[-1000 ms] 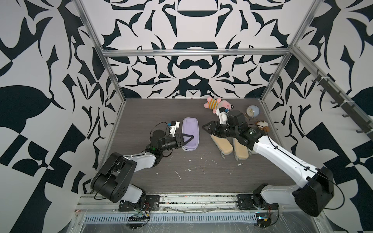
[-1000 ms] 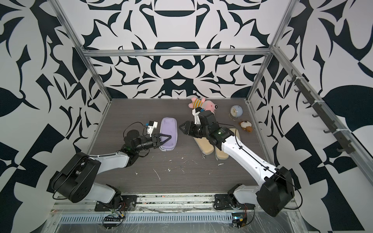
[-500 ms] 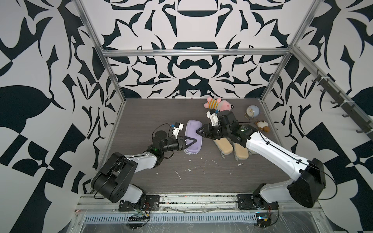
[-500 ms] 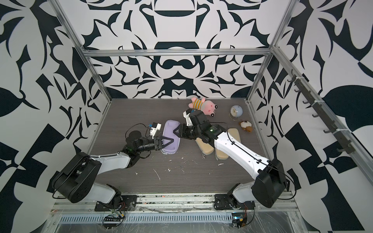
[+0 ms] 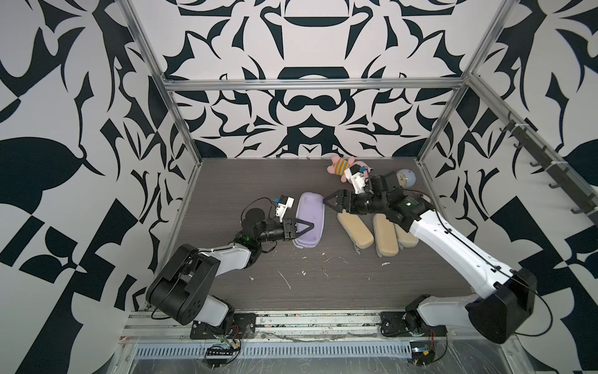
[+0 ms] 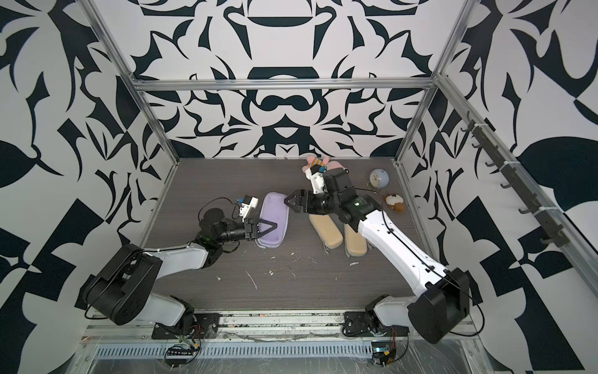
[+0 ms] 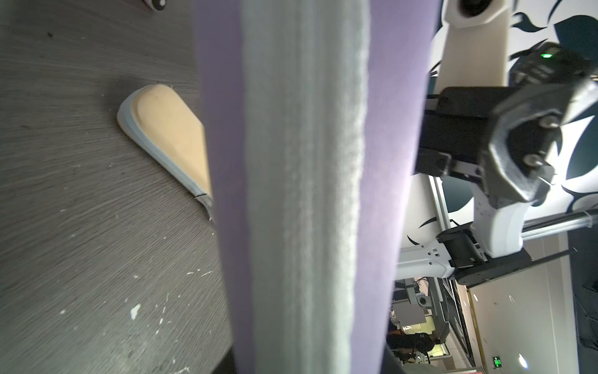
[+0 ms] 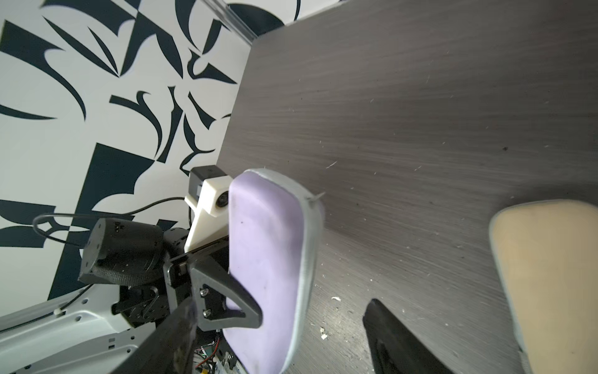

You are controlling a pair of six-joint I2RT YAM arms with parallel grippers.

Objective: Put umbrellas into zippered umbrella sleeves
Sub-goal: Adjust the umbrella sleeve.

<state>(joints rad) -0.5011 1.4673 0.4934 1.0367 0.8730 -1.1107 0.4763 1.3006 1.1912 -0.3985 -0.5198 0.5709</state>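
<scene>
My left claw [image 5: 309, 225] grips the one lavender sleeve [image 5: 312, 210] by its long side above the tabletop [image 5: 226, 181]. My right claw [image 5: 326, 201] hangs open at the sleeve's far end. Three beige sleeves [image 5: 356, 231] lie alongside.

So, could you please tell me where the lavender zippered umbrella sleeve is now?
In both top views the lavender zippered umbrella sleeve is above mid-table, its long left side gripped by the left pincer, the three beige sleeves to its right.
</scene>
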